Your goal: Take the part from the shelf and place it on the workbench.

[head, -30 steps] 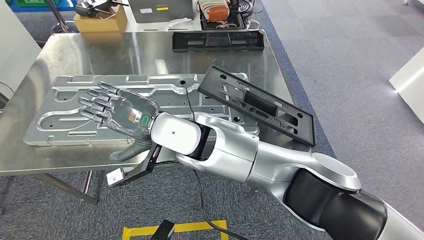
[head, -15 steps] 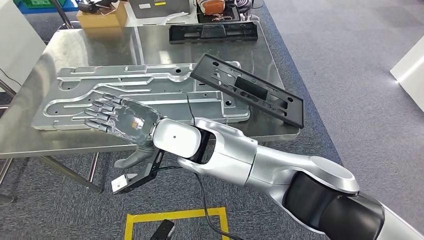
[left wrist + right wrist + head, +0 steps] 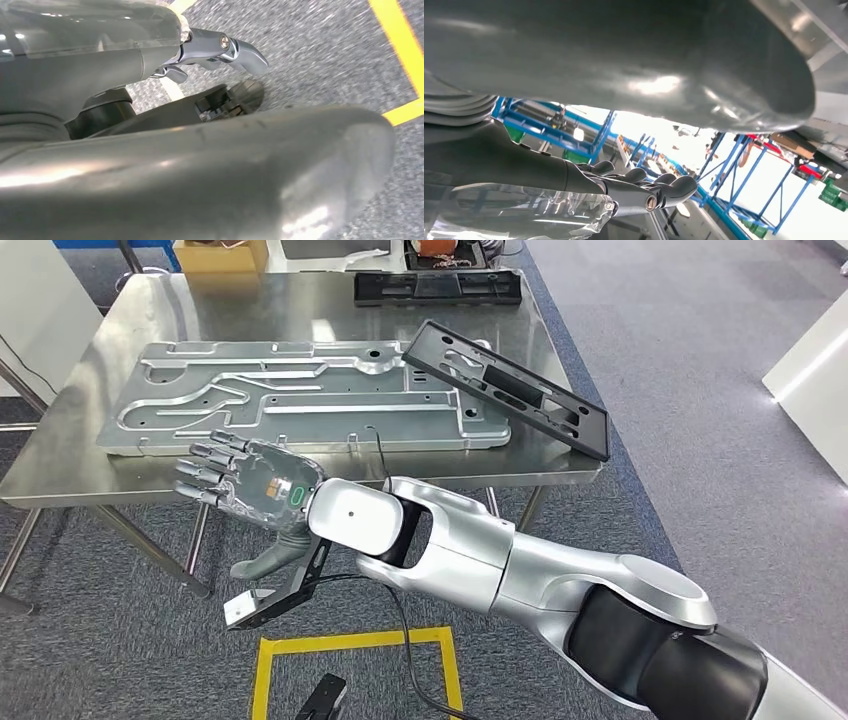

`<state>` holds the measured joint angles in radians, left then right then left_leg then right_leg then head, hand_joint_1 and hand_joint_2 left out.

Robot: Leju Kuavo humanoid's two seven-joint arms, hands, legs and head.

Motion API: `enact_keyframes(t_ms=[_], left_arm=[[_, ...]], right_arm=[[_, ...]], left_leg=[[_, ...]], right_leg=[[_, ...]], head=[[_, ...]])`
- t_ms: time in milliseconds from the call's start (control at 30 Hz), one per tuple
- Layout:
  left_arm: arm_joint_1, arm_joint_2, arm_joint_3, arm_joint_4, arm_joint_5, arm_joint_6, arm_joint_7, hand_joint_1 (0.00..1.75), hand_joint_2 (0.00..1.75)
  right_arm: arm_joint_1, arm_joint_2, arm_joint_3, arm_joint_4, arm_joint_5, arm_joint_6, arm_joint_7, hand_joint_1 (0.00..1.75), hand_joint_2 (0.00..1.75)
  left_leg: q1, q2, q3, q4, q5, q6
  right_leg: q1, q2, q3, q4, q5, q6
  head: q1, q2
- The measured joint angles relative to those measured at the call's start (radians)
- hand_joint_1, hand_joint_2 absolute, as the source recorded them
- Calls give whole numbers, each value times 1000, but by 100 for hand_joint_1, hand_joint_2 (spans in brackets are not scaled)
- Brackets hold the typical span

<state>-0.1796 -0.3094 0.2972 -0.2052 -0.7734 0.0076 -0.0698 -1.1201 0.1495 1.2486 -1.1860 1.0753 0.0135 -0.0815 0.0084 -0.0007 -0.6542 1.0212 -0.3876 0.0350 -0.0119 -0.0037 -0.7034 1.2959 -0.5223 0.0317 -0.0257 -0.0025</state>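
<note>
1. Right hand [image 3: 245, 488] with fingers [image 3: 205, 472] spread and holding nothing; hovering at the near edge of the shiny steel workbench [image 3: 150, 315], palm cover upward, silver arm [image 3: 480, 555] reaching in from the lower right.
2. Left hand [image 3: 220, 47] seen from its wrist camera over grey carpet with yellow floor tape [image 3: 400, 55]; fingers lightly curled, nothing in them as far as can be told.
3. Long black plastic frame part [image 3: 505, 388] already on the workbench, beyond and to the right of the right hand, well apart from it; long axis running diagonally from far-left to near-right, one end propped on the big grey stamped metal plate [image 3: 300, 400], the other at the table's right edge.
4. Likely placed, so the task looks almost done; right hand nearer to it than the left.
5. Second black frame [image 3: 437, 287] lying flat at the far edge, a cardboard box [image 3: 220, 254] in the far-left corner.
6. Nothing between hand and table edge; withdrawal path toward the body seems free.
</note>
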Motion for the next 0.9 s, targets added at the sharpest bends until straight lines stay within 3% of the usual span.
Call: enact_keyframes(t_ms=[33,100,133,167,233,267,333,400,433,467,533,600,633,667,733,767,800,900], left_arm=[[0,0,0,0,2,0,0,0,0],[-1,-1,-1,-1,5,0,-1,0,0],[-2,-2,-2,-2,7,0,-2,0,0],[-2,-2,-3,-3,10,0,-3,0,0],[-2,0,-6,-2,14,-2,-4,0,0],[-1,1,-6,-2,16,-4,-4,0,0],[0,3,-8,-2,17,-4,-4,0,0],[0,3,-10,-2,18,-4,-4,0,0],[0,4,-12,-2,19,-4,-4,0,0],[0,4,-14,-2,21,-4,-4,0,0],[-1,4,-15,-2,24,-3,-4,0,0],[-2,4,-17,-3,27,0,-5,0,0],[-2,4,-18,-4,28,1,-5,0,0],[-2,3,-19,-5,29,2,-5,0,0],[-1,3,-21,-5,32,4,-7,0,0],[-1,3,-22,-5,33,6,-8,0,0],[-2,2,-22,-5,35,8,-9,0,0],[-1,2,-24,-5,37,13,-12,0,0]], right_arm=[[-1,1,0,1,-3,1,-1,0,0],[-5,4,-1,1,-11,3,-4,0,0],[-7,7,-2,1,-16,5,-6,0,0],[-9,9,-3,1,-23,8,-8,0,0],[-10,11,-2,4,-35,14,-12,0,0],[-9,11,-2,6,-38,16,-13,0,0],[-9,12,-1,9,-43,18,-14,0,0],[-8,13,0,12,-48,20,-14,0,0],[-7,13,0,14,-52,21,-14,0,0],[-6,13,1,16,-57,22,-14,0,0],[-5,13,0,20,-72,25,-15,0,0],[-5,15,-2,22,-82,27,-16,0,0],[-5,16,-4,22,-85,28,-17,0,0],[-6,18,-6,23,-87,28,-18,0,0],[-5,19,-8,26,-91,25,-22,0,0],[-5,18,-9,28,-93,19,-23,0,0],[-4,16,-11,31,-95,11,-25,0,0],[7,7,-21,48,-105,-25,-27,0,0]], left_leg=[[-2,0,-13,0,12,-1],[-6,-1,-32,1,33,-7],[-6,-1,-37,-2,45,-12],[-4,-1,-40,-7,57,-18],[-1,-2,-46,-17,72,-30],[-1,-3,-53,-8,56,-35],[3,-4,-79,70,-38,-42],[6,-3,-104,205,-129,-51],[8,-3,-106,257,-140,-56],[10,-3,-95,281,-128,-60],[15,-2,-23,224,-78,-66],[15,-4,81,88,-89,-64],[14,-5,114,37,-107,-58],[10,-7,128,8,-123,-50],[10,-6,119,0,-116,-31],[11,-5,112,-2,-107,-21],[13,-3,103,-6,-95,-13],[13,-2,68,-7,-61,-2]], right_leg=[[2,1,49,-53,21,-7],[10,2,163,-203,12,-24],[14,2,200,-260,-1,-30],[18,3,218,-295,-9,-34],[17,0,208,-312,10,-42],[15,-2,199,-316,24,-49],[10,-8,174,-321,54,-60],[10,-9,141,-319,80,-63],[9,-9,124,-316,92,-61],[9,-10,105,-313,104,-59],[5,-11,68,-300,124,-51],[5,-10,37,-282,138,-40],[6,-10,29,-276,145,-34],[7,-9,25,-274,152,-28],[6,-9,21,-276,163,-16],[5,-7,14,-268,152,-10],[3,-6,3,-246,122,-5],[0,-1,-50,-76,-13,8]], head=[[0,0],[0,0],[0,0],[0,0],[0,0],[0,0],[0,0],[0,0],[0,0],[0,0],[0,0],[0,0],[0,0],[0,0],[0,0],[0,0],[0,0],[0,0]])
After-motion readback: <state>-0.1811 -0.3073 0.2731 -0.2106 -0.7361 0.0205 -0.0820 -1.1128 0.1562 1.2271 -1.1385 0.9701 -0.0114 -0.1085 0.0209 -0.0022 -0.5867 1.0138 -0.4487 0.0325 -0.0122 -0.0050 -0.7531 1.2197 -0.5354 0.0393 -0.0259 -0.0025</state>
